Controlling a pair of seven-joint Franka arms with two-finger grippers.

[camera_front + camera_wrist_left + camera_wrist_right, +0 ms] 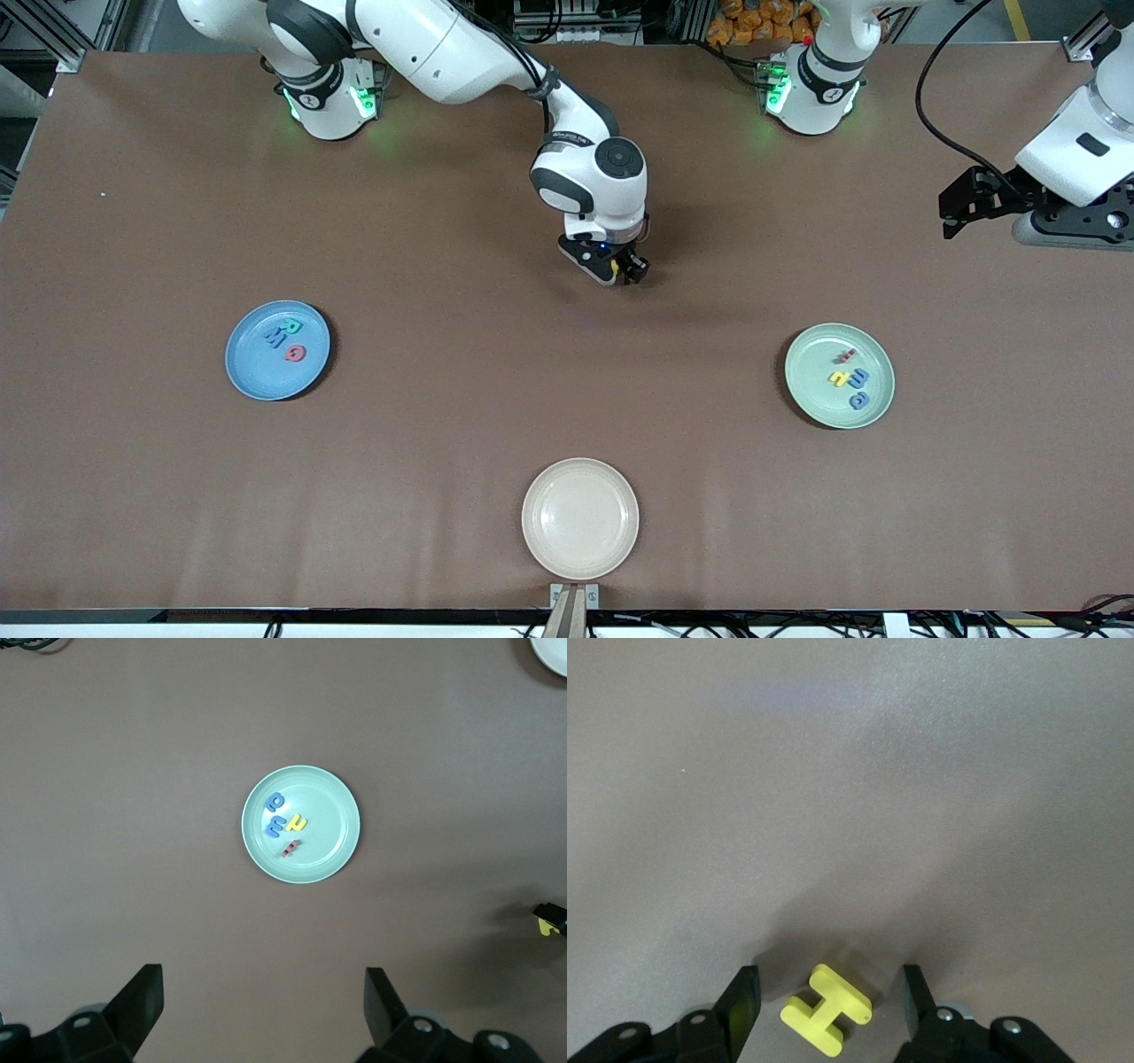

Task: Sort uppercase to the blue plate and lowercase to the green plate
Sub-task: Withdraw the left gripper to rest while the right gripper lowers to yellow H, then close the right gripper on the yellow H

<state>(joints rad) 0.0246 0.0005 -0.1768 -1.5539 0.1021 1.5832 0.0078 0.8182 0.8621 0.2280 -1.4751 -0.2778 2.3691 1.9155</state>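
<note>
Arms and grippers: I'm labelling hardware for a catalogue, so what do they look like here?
Both arms are glossy white with black joint bands, and their bases glow green. The right arm's wrist carries a round black cap and a small blue light above the right gripper, which is black with flat dark fingers. A black cable loops toward the left gripper, also black, with broad wedge-shaped fingers.

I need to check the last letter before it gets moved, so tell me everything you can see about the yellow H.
The small yellow foam-like capital letter H is a flat block shape with two bars and a short crossbar. It lies flat on the bare brown table, on none of the plates, near the table's middle. It sits between the two black fingers of the right gripper, which stand on either side with a gap showing, not yet touching it. In the front view the gripper hides most of it.
</note>
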